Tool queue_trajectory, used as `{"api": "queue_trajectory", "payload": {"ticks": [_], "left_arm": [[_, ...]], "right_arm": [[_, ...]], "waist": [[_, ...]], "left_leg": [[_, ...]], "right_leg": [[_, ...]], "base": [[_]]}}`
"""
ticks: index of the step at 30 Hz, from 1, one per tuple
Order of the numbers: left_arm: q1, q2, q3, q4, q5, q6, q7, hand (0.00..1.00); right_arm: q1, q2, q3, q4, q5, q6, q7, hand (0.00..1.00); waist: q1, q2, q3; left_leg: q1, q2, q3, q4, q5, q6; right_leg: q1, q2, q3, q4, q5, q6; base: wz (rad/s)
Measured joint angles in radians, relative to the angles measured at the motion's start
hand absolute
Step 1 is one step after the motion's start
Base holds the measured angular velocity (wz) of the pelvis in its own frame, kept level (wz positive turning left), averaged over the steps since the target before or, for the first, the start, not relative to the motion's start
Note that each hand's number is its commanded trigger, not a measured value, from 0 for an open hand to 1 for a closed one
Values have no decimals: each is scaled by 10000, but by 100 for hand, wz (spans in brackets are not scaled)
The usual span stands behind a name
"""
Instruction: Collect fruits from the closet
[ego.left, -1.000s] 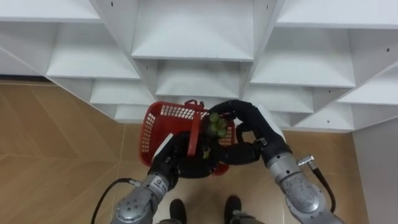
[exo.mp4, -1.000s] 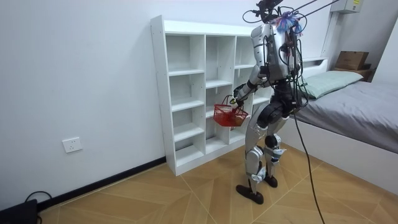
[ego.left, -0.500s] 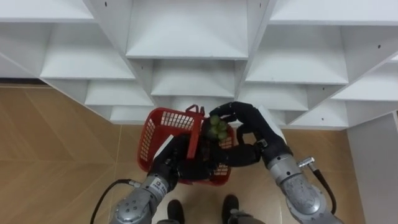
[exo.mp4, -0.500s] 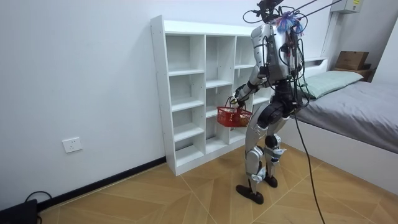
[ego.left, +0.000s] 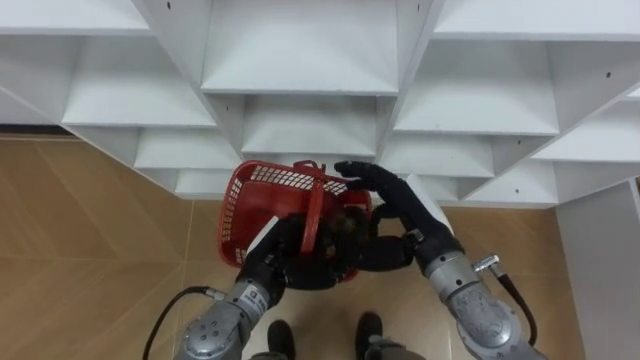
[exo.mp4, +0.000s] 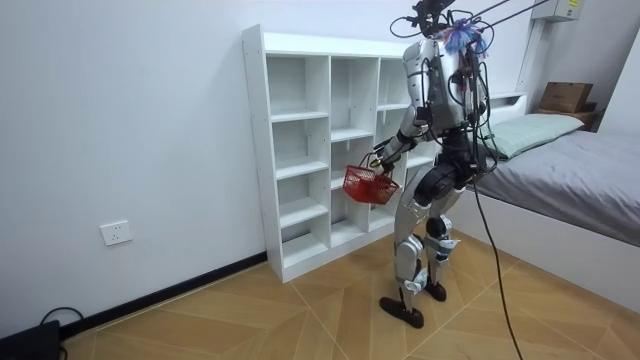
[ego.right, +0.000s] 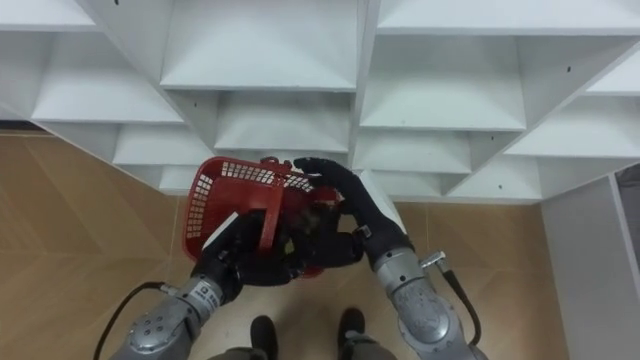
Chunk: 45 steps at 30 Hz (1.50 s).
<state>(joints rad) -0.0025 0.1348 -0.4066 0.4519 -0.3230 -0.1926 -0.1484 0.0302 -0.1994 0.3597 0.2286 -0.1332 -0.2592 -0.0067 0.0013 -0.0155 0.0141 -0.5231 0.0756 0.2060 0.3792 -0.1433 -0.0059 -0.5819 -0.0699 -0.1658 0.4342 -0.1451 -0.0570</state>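
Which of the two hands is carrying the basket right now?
The left hand: its fingers curl round the handle of the red basket. The right hand is open, fingers straight, reaching over the basket's rim on the shelf side.

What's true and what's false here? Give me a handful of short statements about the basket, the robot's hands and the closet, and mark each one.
1. The red basket is held by the left hand. True.
2. The basket stands on a closet shelf. False: it hangs in the air in front of the white closet, above the wooden floor.
3. The right hand hangs at the robot's side. False: it reaches over the basket's rim, fingers straight.
4. A bed stands at the room view's right. True.
5. The robot kneels. False: it stands upright before the closet.
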Motion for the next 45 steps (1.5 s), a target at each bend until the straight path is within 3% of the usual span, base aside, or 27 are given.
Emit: {"api": "queue_trajectory", "payload": {"ticks": [9, 14, 23, 30, 32, 36, 40, 45], "left_arm": [[66, 28, 111, -201, 19, 0, 19, 100], [74, 272, 122, -662, 21, 0, 90, 100], [188, 406, 87, -660, 60, -1, 124, 100], [159, 579, 125, 417, 121, -15, 65, 100], [204, 757, 134, 1035, 124, -16, 67, 100], [334, 1083, 151, 1306, 129, -15, 65, 100], [517, 1130, 221, 1953, 139, -38, 38, 100], [1084, 1122, 811, 2488, 548, -38, 57, 100]], "right_arm": [[56, -52, -9, -37, -376, -6, 100, 0], [8, -151, -10, -155, -344, -21, 95, 0], [-65, -376, 14, 190, -215, -78, 124, 0], [-104, -442, 11, 1436, -283, -42, 332, 0], [23, -706, 11, 1707, -229, 101, 423, 0], [2, -796, -311, 1986, -215, 99, 417, 0], [166, -810, -325, 2789, 63, 85, 378, 0], [756, -796, -676, 3299, 188, -30, 248, 0]], "waist": [[13, -3, -4], [12, -12, -12], [8, -40, 12], [61, -68, 75], [108, -62, 88], [81, -55, 98], [43, -44, 106], [-15, -50, 103]], "left_leg": [[-222, 18, -11, 26, -1, -3], [-220, 17, 20, 29, -8, -13], [58, 24, -91, 133, -8, -13], [562, 7, -228, -108, -2, -21], [837, 11, -230, -205, -4, -27], [953, 22, -260, -229, -6, -37], [1828, -23, -285, -678, -6, -59], [2750, -96, -419, -1148, -20, -97]], "right_leg": [[-218, 26, 4, 0, 14, -14], [-204, 19, -6, -18, 18, -12], [161, 33, -25, -46, 6, -2], [762, 51, -165, -224, -3, 28], [1053, 62, -207, -341, -13, 36], [1229, 72, -304, -503, 35, 21], [2147, 88, -433, -921, 24, 84], [3211, 136, -592, -1440, -43, 189]], "base": [[0], [0], [2], [7], [0], [0], [5], [12]]}}
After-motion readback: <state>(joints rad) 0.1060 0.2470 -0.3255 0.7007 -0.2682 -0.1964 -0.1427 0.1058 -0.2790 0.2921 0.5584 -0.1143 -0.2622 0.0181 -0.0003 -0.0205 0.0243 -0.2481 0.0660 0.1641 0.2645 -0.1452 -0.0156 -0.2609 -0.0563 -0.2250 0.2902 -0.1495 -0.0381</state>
